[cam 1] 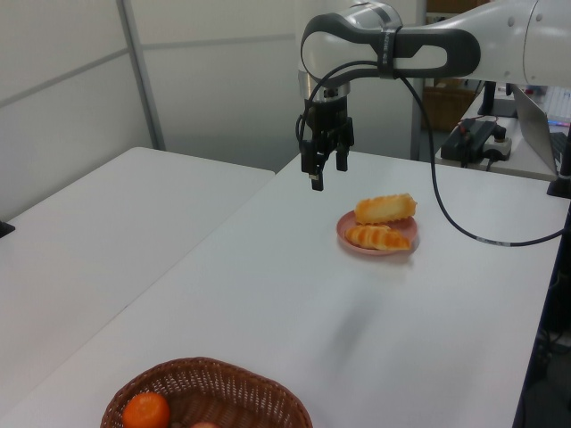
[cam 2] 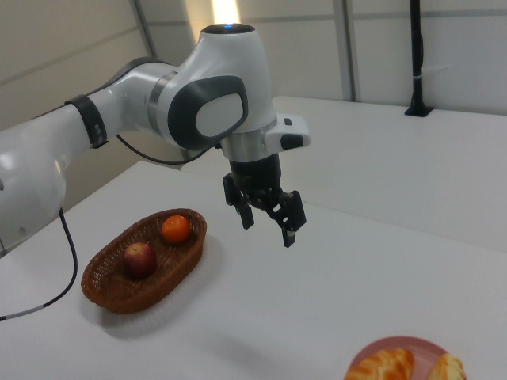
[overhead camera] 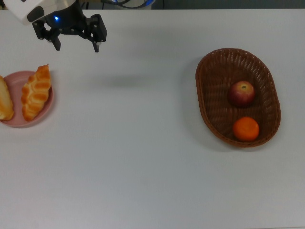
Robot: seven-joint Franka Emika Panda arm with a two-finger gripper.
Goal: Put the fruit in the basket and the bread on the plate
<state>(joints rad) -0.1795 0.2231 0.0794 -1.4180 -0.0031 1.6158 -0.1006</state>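
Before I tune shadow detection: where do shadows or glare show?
Top view: a soft smudge of shadow on the table, right of the tool. Right view: shade under the basket, bright light strip at the top edge. Left view: faint shadow mid-table.

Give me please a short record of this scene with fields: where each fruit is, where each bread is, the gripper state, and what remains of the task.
apple: inside the basket
tangerine: inside the basket, apart from the apple
braided bread: on the plate
ribbed bread: on the plate, at the top view's left edge
gripper: above the table, fingers open, holding nothing
task remaining: nothing seems left
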